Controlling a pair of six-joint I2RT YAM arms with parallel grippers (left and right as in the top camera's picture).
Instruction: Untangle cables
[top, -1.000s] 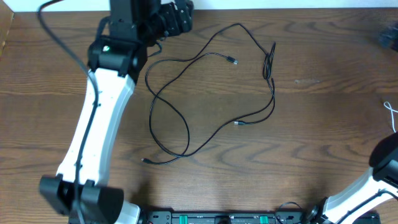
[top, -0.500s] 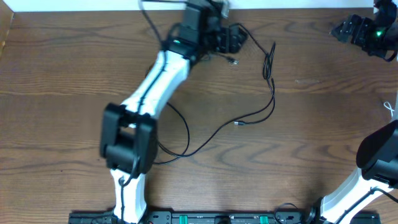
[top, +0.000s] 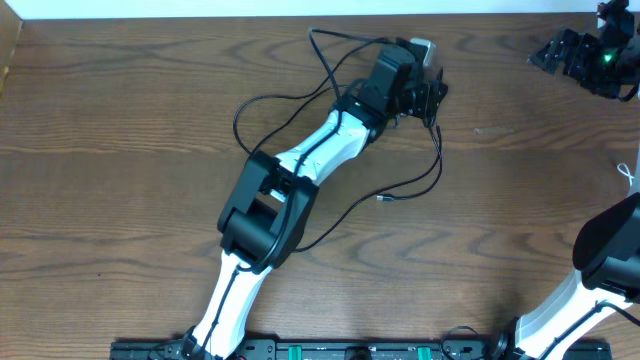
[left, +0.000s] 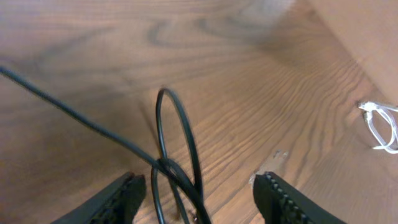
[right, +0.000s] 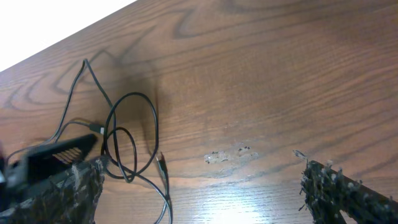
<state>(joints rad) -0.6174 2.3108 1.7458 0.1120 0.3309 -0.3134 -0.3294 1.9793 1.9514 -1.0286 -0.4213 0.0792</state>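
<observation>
Overhead: the left arm (top: 300, 165) reaches across the wooden table (top: 120, 150) toward its far edge. The left gripper (top: 432, 97) sits over a bunched knot in the black cable (top: 438, 152), whose loose loops trail toward the table's middle. The right gripper (top: 560, 52) hangs near the far right corner, well apart.

Left wrist: the fingers (left: 124, 199) stand apart, with a narrow cable loop between them, touching neither. A white cable (left: 380, 121) lies off to one side.

Right wrist: the fingers (right: 336, 190) are spread wide; the black loops lie close beside one finger.

Wood-grain table (top: 100, 200) – semi-gloss, thin blk cables (left: 169, 165) – smooth plastic sheath
</observation>
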